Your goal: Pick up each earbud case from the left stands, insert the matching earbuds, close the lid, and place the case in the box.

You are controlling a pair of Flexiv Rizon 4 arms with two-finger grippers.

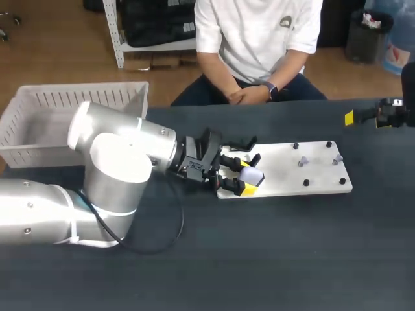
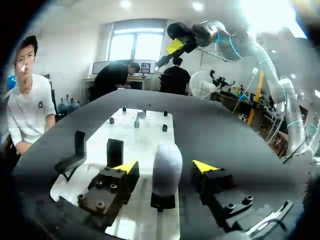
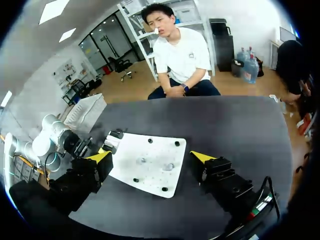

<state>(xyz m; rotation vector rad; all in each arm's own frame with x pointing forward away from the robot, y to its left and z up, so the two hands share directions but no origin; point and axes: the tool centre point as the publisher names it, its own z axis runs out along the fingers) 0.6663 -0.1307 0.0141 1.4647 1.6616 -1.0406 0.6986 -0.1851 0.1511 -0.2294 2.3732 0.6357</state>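
so the earbud case (image 2: 167,161) is sitting upright on its stand (image 2: 162,202) at the left end of the white board (image 1: 292,172), right between the spread fingers of the left gripper (image 1: 246,175), which grips nothing.

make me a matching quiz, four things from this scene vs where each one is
1 earbud case
2 right hand
3 box
4 white board

a table's left side
b open, raised, table's right side
c between the left hand's open fingers
d flat on the table's middle

Pairs: 1-c, 2-b, 3-a, 4-d
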